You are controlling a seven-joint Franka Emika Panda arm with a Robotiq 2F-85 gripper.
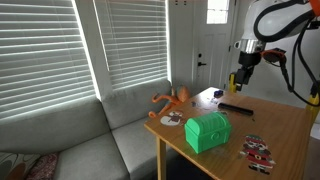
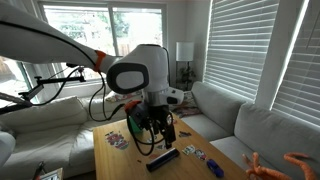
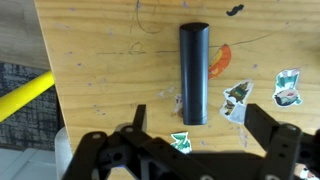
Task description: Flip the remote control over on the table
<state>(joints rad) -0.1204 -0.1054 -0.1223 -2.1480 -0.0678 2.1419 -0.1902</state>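
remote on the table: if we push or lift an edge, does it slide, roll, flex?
Probably rigid: the remote control shows as a straight, even black bar. It lies flat on the table, so it should slide rather than roll. The wood looks smooth, so an edge push may skid it before it tips.

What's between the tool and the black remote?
Nothing. In an exterior view, the open tool hangs above the remote with only air between them.
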